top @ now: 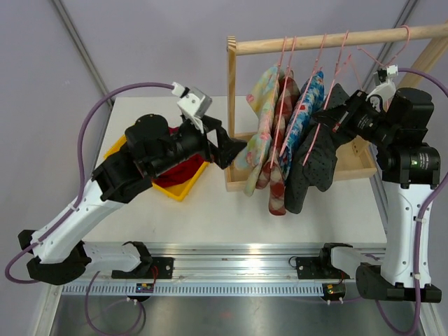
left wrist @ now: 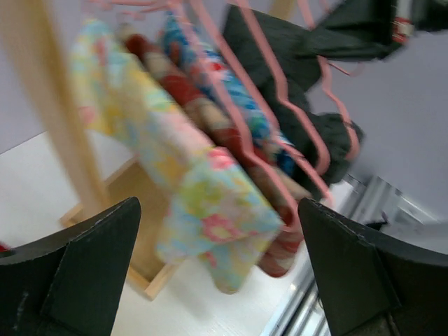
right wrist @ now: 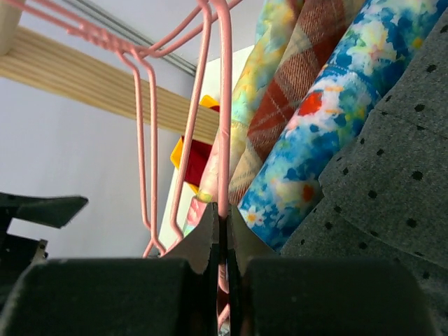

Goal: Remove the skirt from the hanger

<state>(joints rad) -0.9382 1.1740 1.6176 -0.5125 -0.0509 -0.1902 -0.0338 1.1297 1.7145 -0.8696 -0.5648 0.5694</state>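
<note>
Your bench [top: 210,210] is carrying a wooden rack [top: 336,38], and the black dotted skirt [top: 311,168] is hanging from its rail, rightmost of four garments and pressing against the blue floral one [top: 302,115]. Your left gripper [top: 229,148] is hovering with jaws spread wide just beside the yellow floral skirt [top: 260,133], touching nothing. Your right gripper [right wrist: 223,231] is pinching the wire of a pink hanger [right wrist: 225,105] tight, right beside the black dotted skirt.

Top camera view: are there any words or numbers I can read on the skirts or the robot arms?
No words or numbers can be read in any view.
The small pale label on the right arm is too small to read.
The skirts show only patterns, flowers, checks and dots, and no letters.
</note>
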